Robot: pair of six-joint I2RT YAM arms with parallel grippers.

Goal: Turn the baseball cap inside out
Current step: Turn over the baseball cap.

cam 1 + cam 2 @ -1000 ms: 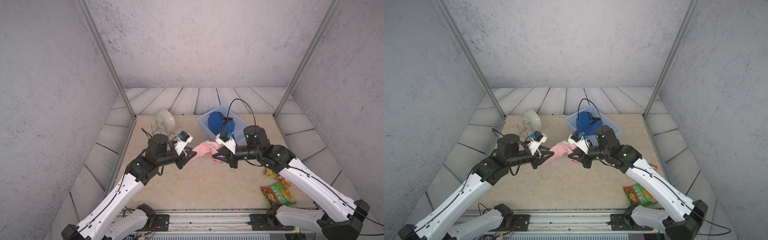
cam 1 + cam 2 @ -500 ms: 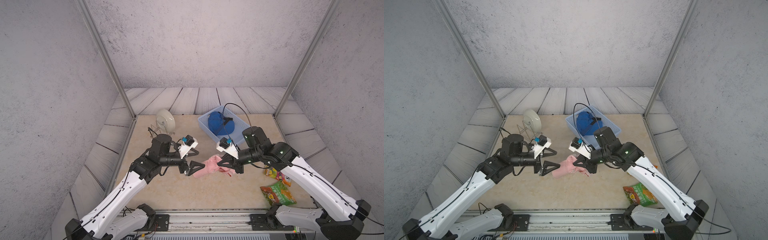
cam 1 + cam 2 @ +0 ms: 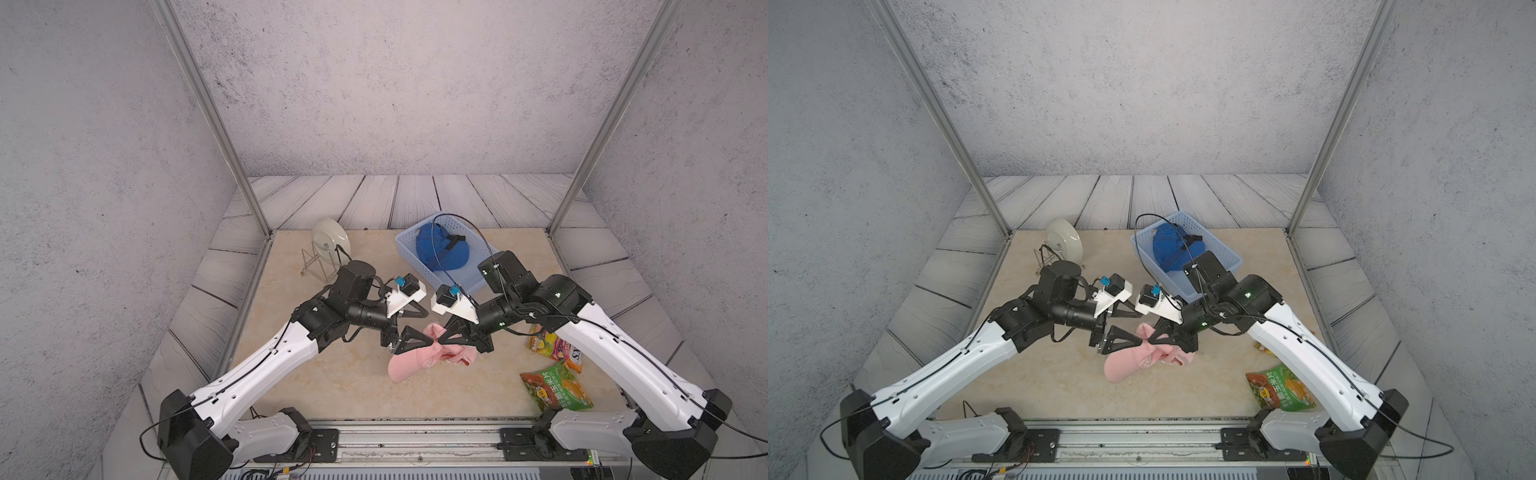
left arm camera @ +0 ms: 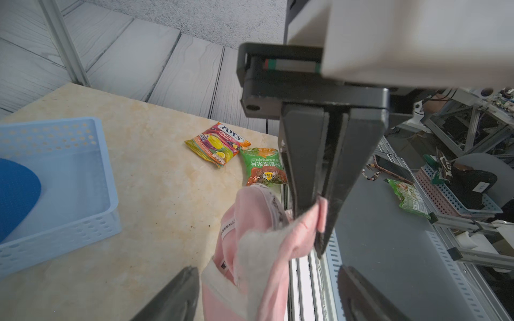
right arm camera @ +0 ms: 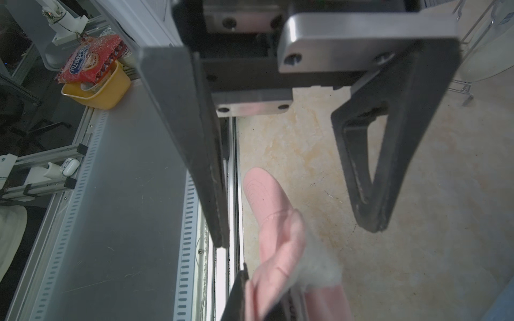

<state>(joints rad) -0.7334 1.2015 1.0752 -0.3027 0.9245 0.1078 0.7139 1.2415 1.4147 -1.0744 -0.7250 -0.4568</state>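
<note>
The pink baseball cap (image 3: 409, 362) (image 3: 1131, 361) hangs crumpled at mid-table, brim pointing toward the front edge. My right gripper (image 3: 441, 341) (image 3: 1152, 340) is shut on a fold of its fabric, seen pinched in the right wrist view (image 5: 264, 294). My left gripper (image 3: 430, 328) (image 3: 1144, 328) is open, its tips right by the right gripper's tips. In the left wrist view the cap (image 4: 250, 250), white lining showing, lies between the open fingers of the left gripper (image 4: 267, 268) without being clamped. The right gripper (image 4: 319, 214) grips the pink edge there.
A light blue basket (image 3: 405, 249) holding a blue cap (image 3: 442, 249) stands at the back right. A white plate (image 3: 330, 241) leans in a wire rack at back left. Two snack bags (image 3: 555, 345) (image 3: 557, 388) lie at the right near the right arm.
The left gripper let go of the cap and opened, then moved back in around it. The right gripper carried the cap down and toward the front.
</note>
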